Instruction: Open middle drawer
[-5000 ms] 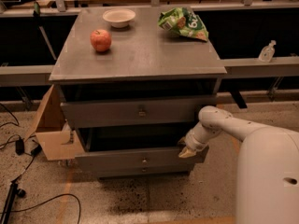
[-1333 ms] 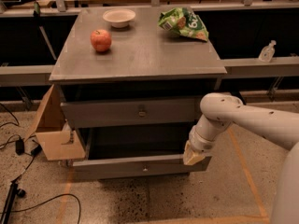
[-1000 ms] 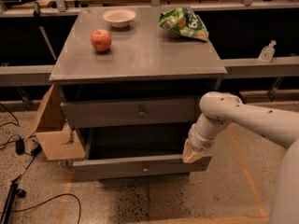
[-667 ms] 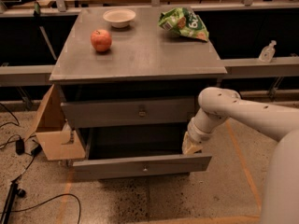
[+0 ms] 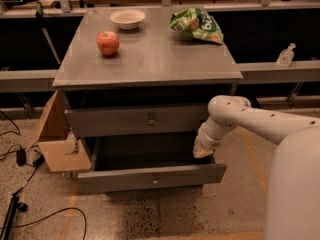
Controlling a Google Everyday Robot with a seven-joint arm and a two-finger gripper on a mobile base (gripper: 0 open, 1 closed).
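The middle drawer (image 5: 150,176) is a wide grey drawer with a small metal knob (image 5: 155,181). It stands pulled out from the grey cabinet (image 5: 150,59), with its dark inside showing. Above it, the top drawer (image 5: 135,120) sits nearly flush with its own knob. The lowest drawer is hidden under the pulled-out one. My gripper (image 5: 202,150) hangs from the white arm (image 5: 260,121) at the right end of the middle drawer, just above and behind the right corner of its front panel.
On the cabinet top lie a red apple (image 5: 108,43), a white bowl (image 5: 127,18) and a green chip bag (image 5: 196,25). An open cardboard box (image 5: 57,144) leans at the cabinet's left side. Cables (image 5: 30,204) lie on the floor at left. A small bottle (image 5: 285,55) stands on the right ledge.
The middle drawer has come further out than five seconds ago. Over the last second the gripper has risen slightly at the drawer's right end; the drawer has stayed put.
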